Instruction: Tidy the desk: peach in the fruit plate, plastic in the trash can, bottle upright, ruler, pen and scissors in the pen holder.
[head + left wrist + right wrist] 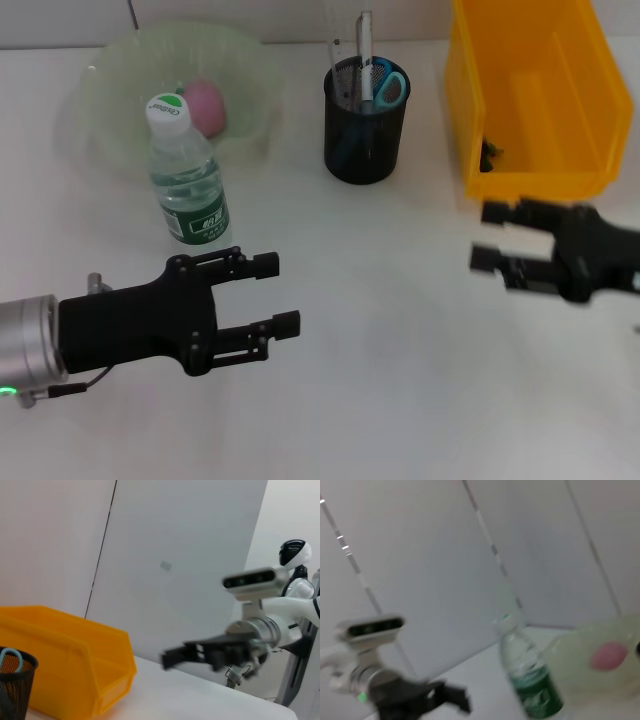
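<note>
bottle (188, 172): standing upright on the desk just in front of the fruit plate, white cap with green writing I can't quite read, green label that's too small to make out
peach (205, 106): pink, sitting in the fruit plate (120, 70) behind the bottle
pen holder (365, 135): black mesh cup, holds the ruler (343, 62), pen (365, 55) and blue-handled scissors (391, 89)
trash can (535, 95): yellow bin on the right, some dark bits in its near corner
left gripper (277, 294): hovering over the desk in front of the bottle, jaws spread wide, holding nothing
right gripper (490, 236): in front of the trash can, jaws apart, nothing in them
</note>
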`<action>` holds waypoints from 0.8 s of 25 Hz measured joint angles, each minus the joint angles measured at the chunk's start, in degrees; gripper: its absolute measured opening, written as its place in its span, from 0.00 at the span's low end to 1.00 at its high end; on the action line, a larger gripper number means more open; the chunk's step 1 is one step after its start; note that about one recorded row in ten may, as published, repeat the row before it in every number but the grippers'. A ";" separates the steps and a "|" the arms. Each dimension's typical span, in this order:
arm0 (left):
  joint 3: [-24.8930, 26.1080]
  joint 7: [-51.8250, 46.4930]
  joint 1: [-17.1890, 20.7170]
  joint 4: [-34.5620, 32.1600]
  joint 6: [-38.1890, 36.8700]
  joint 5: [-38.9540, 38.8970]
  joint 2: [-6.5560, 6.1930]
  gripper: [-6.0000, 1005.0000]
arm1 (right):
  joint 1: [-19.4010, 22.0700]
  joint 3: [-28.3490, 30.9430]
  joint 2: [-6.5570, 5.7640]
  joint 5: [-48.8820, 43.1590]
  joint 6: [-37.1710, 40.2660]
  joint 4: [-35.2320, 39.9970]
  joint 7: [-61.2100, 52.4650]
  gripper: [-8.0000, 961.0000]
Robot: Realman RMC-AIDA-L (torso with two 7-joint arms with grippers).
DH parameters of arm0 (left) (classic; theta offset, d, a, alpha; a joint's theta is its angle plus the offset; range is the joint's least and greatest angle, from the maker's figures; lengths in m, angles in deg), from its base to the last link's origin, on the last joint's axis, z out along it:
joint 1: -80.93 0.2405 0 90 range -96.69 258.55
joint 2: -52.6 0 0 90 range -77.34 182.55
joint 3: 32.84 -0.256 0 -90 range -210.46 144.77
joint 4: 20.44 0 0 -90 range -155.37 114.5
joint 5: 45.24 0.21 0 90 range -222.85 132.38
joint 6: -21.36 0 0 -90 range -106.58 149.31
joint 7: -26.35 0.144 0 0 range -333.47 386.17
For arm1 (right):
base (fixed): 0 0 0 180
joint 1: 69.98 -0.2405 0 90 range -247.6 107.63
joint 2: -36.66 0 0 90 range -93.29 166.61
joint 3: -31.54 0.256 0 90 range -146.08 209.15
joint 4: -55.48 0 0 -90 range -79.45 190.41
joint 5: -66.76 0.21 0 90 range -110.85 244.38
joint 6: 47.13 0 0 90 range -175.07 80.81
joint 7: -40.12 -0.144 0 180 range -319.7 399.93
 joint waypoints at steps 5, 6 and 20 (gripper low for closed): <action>-0.12 -1.32 0.27 -0.26 -1.56 0.21 -1.43 0.73 | 3.94 8.06 1.69 -10.97 9.89 0.03 3.48 0.76; -0.33 -2.38 0.14 -0.43 -2.04 0.26 -1.97 0.73 | 4.49 8.20 2.24 -12.94 10.59 0.28 3.95 0.80; 0.01 -7.12 -1.19 -1.47 -3.32 3.13 -2.99 0.73 | 4.21 8.50 3.67 -14.69 11.25 0.78 5.63 0.80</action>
